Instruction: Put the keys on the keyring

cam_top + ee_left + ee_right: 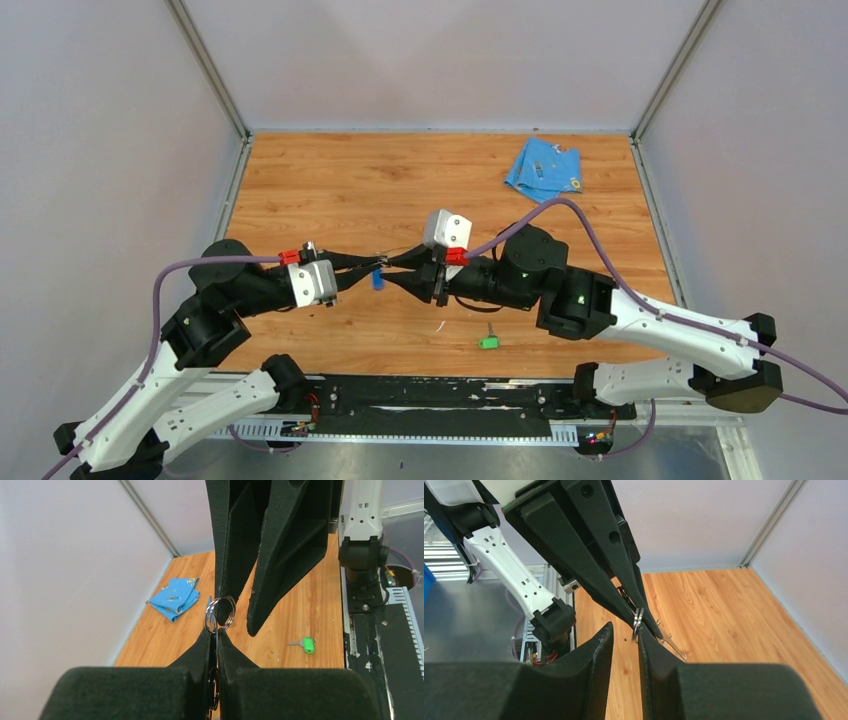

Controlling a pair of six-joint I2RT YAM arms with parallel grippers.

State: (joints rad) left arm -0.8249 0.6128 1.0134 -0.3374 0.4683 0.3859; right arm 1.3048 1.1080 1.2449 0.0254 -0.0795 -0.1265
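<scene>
Green key (488,341) lies flat on the surface (330,190) near the front edge, well apart from both arms. It is not on the ring, so the task is part done at best. Mid-surface and raised, the left gripper (216,634) has its jaws fully closed on the keyring (220,613), which sticks up out of the tips. Right gripper (625,629) jaws are a little apart and hold nothing. The ring sits between its tips, touching one finger in the left wrist view. Blue key (377,281) hangs just below the ring and looks threaded on — can't confirm. Step in hand, my read: blue key done or nearly, right jaws loose around the ring. Next move calls for the right arm to stay at the ring and close its jaws on it. Far back sits the light-blue cloth (543,168) — not part of this
</scene>
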